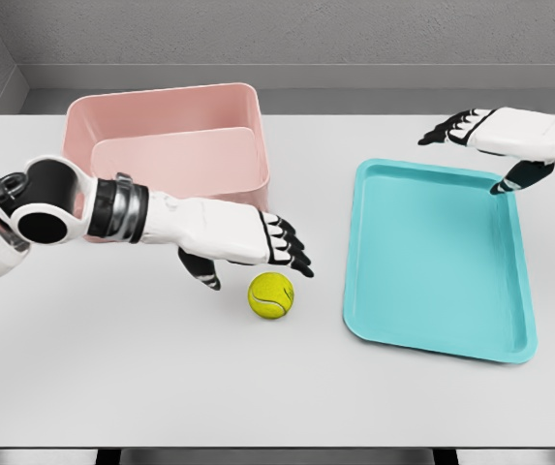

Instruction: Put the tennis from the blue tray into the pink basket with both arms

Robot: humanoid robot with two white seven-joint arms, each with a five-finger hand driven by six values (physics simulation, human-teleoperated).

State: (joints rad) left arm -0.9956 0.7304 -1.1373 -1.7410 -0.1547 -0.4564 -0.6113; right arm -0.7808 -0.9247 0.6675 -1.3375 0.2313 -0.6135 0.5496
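Observation:
A yellow tennis ball [271, 295] lies on the white table, left of the blue tray [432, 262] and in front of the pink basket [170, 145]. My left hand [258, 254] hovers just above and left of the ball, fingers spread, thumb hanging down beside it, holding nothing. My right hand [480, 145] hangs over the tray's far right corner, fingers relaxed and empty. Nothing lies in the tray or the basket.
The white table [161, 387] runs to a front edge at the bottom of the view. A grey wall stands behind the basket.

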